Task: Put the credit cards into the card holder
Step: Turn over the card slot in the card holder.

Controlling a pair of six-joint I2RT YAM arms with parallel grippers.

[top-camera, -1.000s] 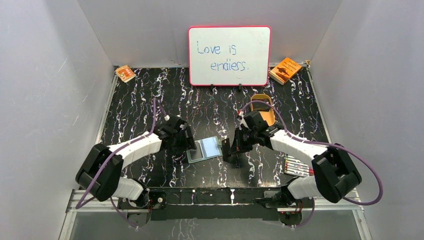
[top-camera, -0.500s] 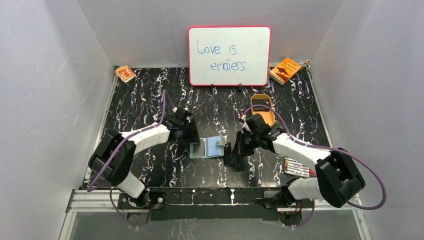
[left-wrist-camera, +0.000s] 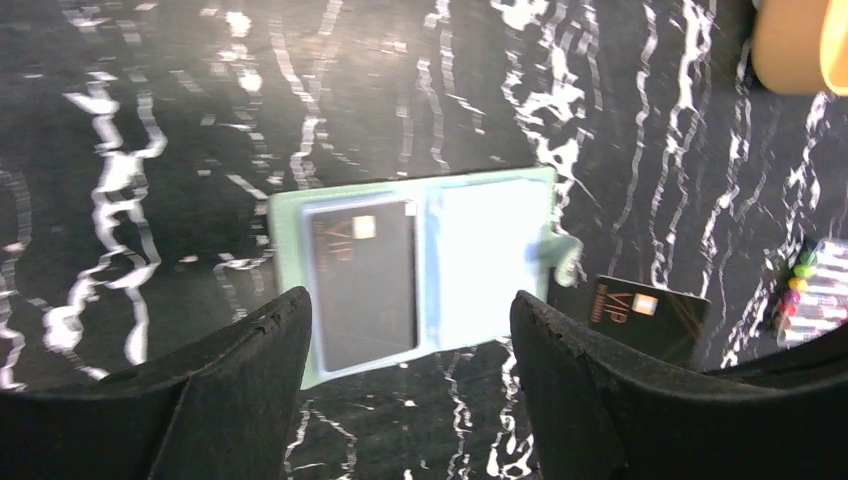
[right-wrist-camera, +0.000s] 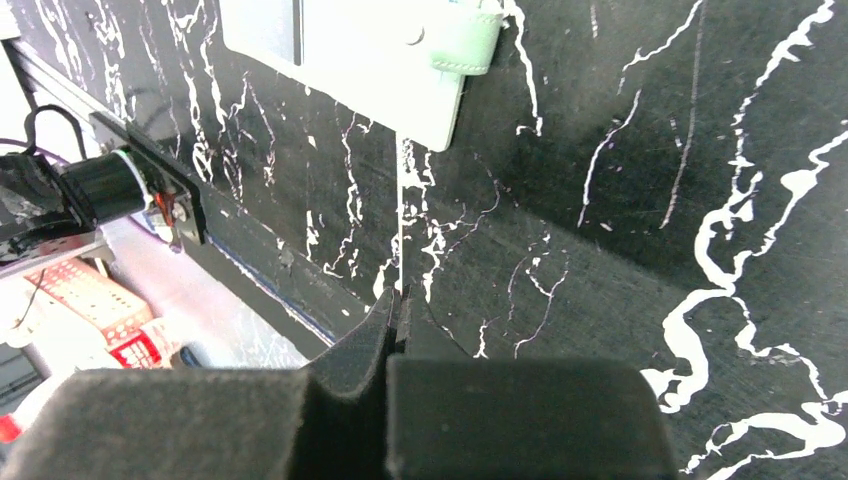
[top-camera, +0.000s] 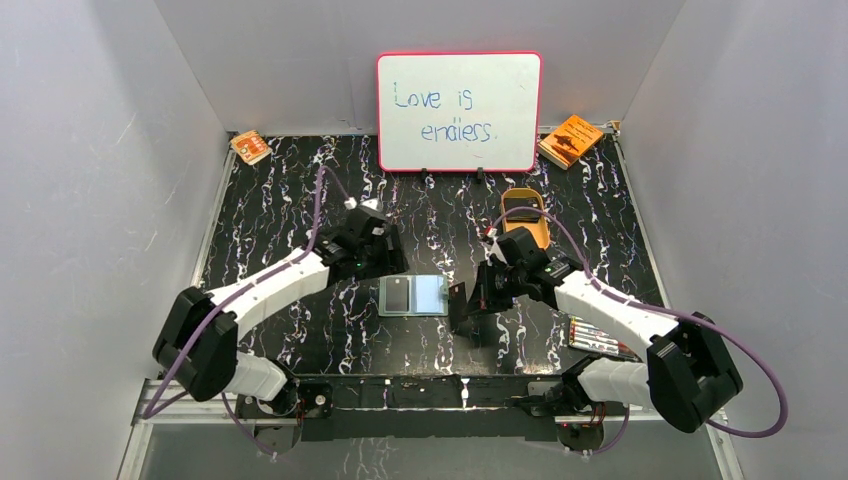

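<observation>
R gripper [right-wrist-camera: 395, 318] pinched tight on a credit card [right-wrist-camera: 400, 230], card upright, just off 3 o'clock of card holder [top-camera: 430, 296]. L gripper [left-wrist-camera: 410, 335] jaws wide, nothing in them, above holder's 10 o'clock. 1st card [left-wrist-camera: 362, 282] flat in open holder, L half.

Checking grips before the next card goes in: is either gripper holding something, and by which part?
Right gripper pinches a credit card by one end, seen edge-on; left gripper is open, holding nothing.

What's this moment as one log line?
left gripper: open, by card holder | first card: lying on open holder | right gripper: shut on second card
</observation>
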